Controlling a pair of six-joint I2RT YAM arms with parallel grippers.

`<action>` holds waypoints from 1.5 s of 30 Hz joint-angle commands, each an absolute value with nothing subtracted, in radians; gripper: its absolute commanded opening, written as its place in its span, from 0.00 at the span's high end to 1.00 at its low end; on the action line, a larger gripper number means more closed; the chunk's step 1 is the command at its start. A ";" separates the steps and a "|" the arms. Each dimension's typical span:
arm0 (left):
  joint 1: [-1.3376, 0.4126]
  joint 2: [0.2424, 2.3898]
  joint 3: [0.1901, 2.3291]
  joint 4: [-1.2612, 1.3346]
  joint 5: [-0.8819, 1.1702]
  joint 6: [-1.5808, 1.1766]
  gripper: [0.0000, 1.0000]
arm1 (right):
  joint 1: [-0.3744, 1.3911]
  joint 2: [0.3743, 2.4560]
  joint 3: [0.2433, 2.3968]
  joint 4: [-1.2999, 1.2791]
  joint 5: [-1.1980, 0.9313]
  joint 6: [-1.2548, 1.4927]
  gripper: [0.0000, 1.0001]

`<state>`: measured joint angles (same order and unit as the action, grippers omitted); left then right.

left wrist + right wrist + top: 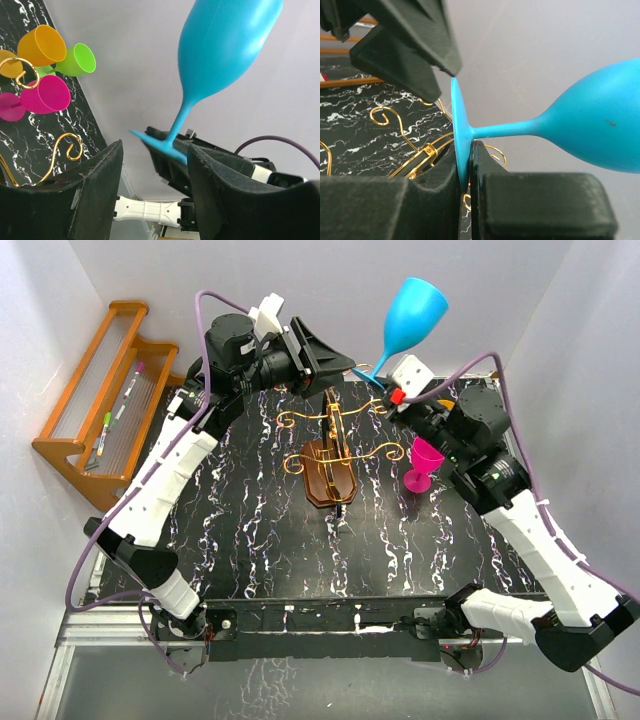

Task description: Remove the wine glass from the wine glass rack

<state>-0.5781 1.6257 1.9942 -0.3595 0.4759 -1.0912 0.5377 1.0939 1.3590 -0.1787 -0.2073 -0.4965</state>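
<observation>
The blue wine glass [412, 312] is off the wine glass rack [330, 455] and tilts up above the table's far side. My right gripper [383, 383] is shut on the edge of its round foot [461, 125], and the bowl [605, 127] points away to the right. My left gripper [345, 365] is open and empty, its jaws wide apart just short of the foot [160, 145]. The left gripper's fingertips [427, 75] nearly touch the foot's rim. The rack stands mid-table with its gold wire arms [405, 135] bare.
A pink glass [424, 462] stands on the marble table [250, 540] right of the rack. The left wrist view shows orange [42, 45], green [77, 59] and pink [47, 94] glasses together. An orange-brown slatted shelf [105, 390] with pens sits at the far left.
</observation>
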 commanded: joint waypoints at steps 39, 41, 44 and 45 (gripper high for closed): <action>-0.581 1.544 1.978 -0.366 0.526 -1.149 0.50 | 0.963 1.016 1.036 0.387 0.500 -1.142 0.92; -0.581 1.541 1.967 -0.357 0.529 -1.152 0.50 | 0.967 1.020 1.026 0.415 0.491 -1.157 0.92; -0.581 1.535 1.954 -0.344 0.535 -1.156 0.50 | 0.971 1.031 1.017 0.454 0.479 -1.169 0.92; -0.581 1.534 1.950 -0.339 0.537 -1.159 0.50 | 0.971 1.034 1.014 0.466 0.477 -1.175 0.92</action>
<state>-0.5766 1.6081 1.9495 -0.3672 0.5072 -1.1488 0.9615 1.0367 1.0164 0.3084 0.4797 -1.1233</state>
